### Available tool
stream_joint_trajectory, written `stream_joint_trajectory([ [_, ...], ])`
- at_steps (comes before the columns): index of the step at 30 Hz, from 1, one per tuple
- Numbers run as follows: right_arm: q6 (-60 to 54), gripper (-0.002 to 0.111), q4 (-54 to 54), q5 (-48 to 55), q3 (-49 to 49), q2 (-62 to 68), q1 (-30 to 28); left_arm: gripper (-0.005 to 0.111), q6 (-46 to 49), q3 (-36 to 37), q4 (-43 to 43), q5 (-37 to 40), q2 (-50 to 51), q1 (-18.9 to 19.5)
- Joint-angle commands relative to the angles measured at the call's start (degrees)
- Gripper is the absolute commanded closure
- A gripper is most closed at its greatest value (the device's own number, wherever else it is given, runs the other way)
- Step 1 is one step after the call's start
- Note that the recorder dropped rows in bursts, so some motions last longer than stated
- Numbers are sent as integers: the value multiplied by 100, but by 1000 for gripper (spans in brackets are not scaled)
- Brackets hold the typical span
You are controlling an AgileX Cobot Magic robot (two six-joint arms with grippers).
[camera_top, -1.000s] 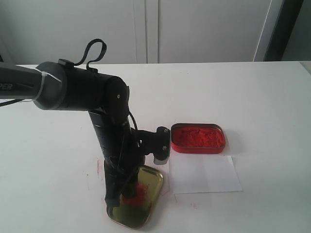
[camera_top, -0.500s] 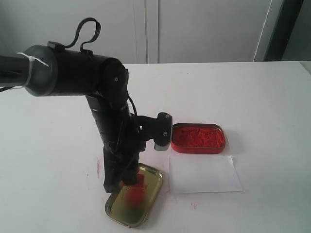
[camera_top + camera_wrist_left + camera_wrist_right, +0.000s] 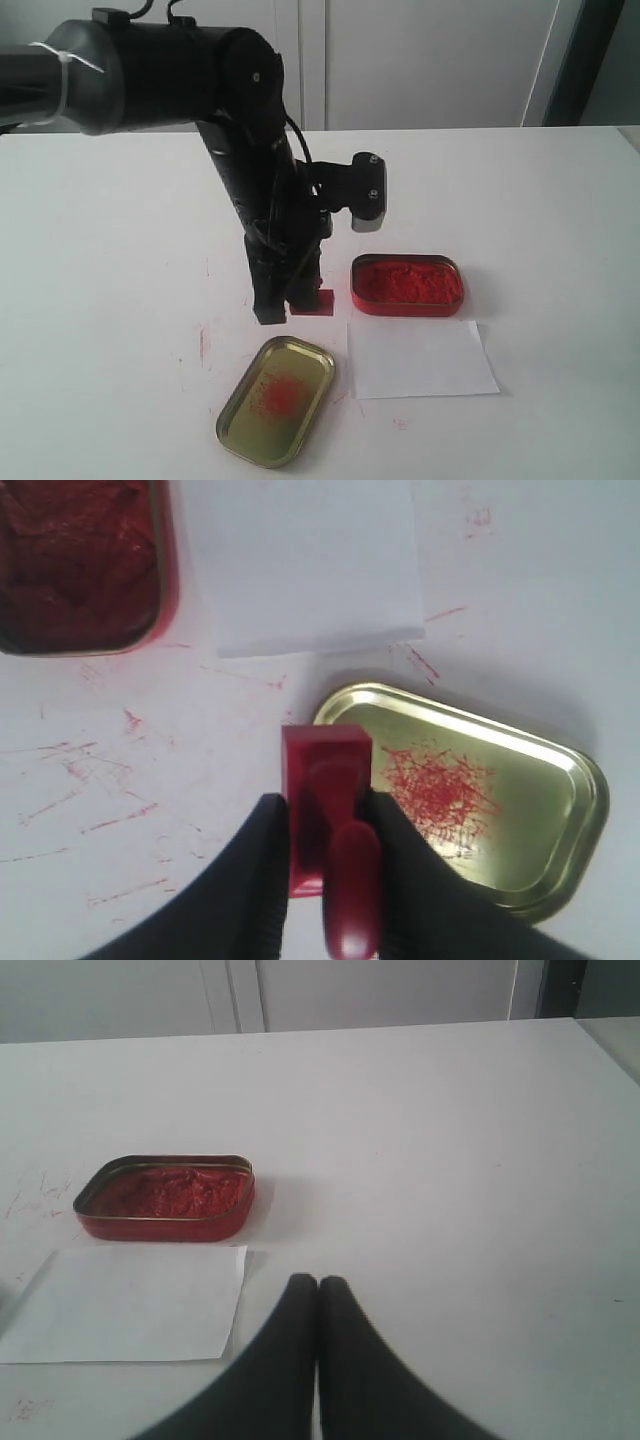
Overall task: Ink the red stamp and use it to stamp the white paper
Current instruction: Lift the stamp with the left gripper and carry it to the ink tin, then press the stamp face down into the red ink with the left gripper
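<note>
White tabletop (image 3: 520,180), scuffed with red streaks; pale cabinet doors behind.

Left gripper (image 3: 292,300) points down at the table; jaws narrow, clamped on the red stamp (image 3: 317,300). In the left wrist view the two black fingers (image 3: 262,840) press either side of the stamp, with its knob between them. The stamp is held in the air, apart from the red ink tin (image 3: 407,285) and the gold lid (image 3: 277,400); base clear of the table.

Lid lies open side up, red smudge at its centre; white paper (image 3: 420,358) lies flat right of the lid, close in front of the tin.

Right gripper (image 3: 318,1295) hangs over bare table, well clear of tin and paper; jaws pressed together, holding nothing.
</note>
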Motion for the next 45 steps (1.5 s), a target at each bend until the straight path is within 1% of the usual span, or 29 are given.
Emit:
stream_joint_trajectory([
  [1, 22, 108, 7, -80, 29, -35, 21, 107, -225, -484, -61, 219, 253, 35],
  [9, 22, 108, 7, -80, 29, -35, 21, 107, -671, -1440, -220, 371, 954, 197],
  [17, 22, 108, 23, -80, 29, -35, 21, 107, -1389, -2391, -322, 387, 1542, 197],
  [22, 22, 108, 23, -80, 29, -35, 21, 107, -1794, -2817, -351, 351, 1858, 197],
  [30, 22, 108, 23, -80, 29, -35, 21, 107, -2307, -3094, -417, 338, 2162, 197],
  [34, 22, 108, 7, -80, 29, -35, 21, 107, -2555, -3231, -361, 311, 2271, 122],
  [38, 22, 108, 7, -80, 29, -35, 21, 107, -2707, -3465, -318, 224, 2396, -47],
  [45, 22, 108, 7, -80, 29, -35, 21, 107, -3120, -3751, -266, 441, 2726, -86],
])
